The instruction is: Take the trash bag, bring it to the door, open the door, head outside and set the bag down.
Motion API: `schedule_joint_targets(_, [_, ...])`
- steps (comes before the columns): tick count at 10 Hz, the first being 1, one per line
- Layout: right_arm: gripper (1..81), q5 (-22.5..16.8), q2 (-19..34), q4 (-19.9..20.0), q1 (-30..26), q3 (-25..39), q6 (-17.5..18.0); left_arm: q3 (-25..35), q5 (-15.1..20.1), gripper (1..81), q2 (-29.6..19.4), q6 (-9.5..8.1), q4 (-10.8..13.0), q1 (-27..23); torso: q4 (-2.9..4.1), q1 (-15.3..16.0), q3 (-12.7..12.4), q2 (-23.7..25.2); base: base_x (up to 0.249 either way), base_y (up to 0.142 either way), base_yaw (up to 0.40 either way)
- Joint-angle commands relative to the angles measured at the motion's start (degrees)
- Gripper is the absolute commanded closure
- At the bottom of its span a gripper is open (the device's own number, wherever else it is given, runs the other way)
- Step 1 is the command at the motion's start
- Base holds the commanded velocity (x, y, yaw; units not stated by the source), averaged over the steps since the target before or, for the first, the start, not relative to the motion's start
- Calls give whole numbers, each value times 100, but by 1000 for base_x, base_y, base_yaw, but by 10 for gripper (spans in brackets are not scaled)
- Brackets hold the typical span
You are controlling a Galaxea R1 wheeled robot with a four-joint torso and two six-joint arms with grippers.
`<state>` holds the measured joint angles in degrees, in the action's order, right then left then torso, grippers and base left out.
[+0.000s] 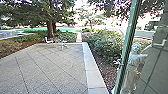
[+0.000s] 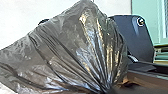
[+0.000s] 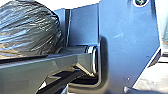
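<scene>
The dark, shiny trash bag [image 2: 75,50] looms large in the left wrist view, its folds drawn together at my left gripper [image 2: 107,90], which is shut on its gathered neck. Part of the same trash bag [image 3: 27,30] shows in the right wrist view, beyond the robot's jointed bar. In the head view, a green-edged glass door [image 1: 128,42] stands at the right. Whether my right gripper is open or shut cannot be made out.
Paving [image 1: 55,67] stretches ahead, bordered by a pale kerb [image 1: 91,67] with shrubs [image 1: 105,45] beyond it. White chairs [image 1: 63,45] stand at its far end near a tree [image 1: 50,28]. A person [image 1: 133,65] stands at the right, behind glass.
</scene>
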<state>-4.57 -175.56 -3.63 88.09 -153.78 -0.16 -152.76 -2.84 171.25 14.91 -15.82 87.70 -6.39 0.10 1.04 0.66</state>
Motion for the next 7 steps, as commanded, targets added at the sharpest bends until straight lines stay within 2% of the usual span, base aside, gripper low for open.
schedule_joint_targets(1, [10, -378, -105, -15, -261, 95, -46, 18, 319, 811, -21, 21, 53, -266, 0, 0, 0, 0, 101, 0, 0])
schedule_joint_targets(7, [10, -369, -96, 3, -261, 78, -46, 18, 319, 811, -21, 21, 35, -274, 0, 0, 0, 0, 101, 0, 0])
